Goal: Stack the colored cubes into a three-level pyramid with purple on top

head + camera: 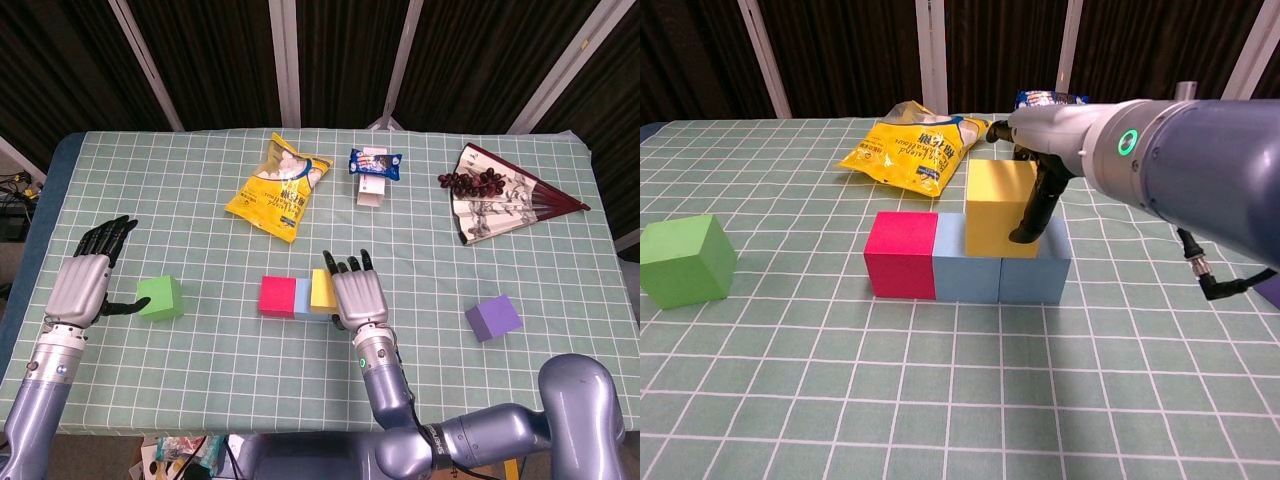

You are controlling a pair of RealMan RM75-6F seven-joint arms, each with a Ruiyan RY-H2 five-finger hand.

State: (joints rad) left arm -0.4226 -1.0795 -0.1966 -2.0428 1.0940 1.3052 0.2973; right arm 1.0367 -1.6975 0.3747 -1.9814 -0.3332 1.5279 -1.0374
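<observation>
Matte yellow cube (1000,207) atop smooth blue cubes (1002,270)

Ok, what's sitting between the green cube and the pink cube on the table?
Nothing: in the head view only bare checkered tablecloth lies between the green cube and the pink cube. The chest view agrees.

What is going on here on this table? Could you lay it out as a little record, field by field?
Base row: red cube and two blue cubes side by side
Second level: yellow cube resting on the blue cubes
Right hand: at the yellow cube, one finger against its front face
Left hand: open beside the green cube, thumb near it
Purple cube: alone on the right, not yet stacked
Other things: yellow snack bag, small blue packet, folding fan
</observation>
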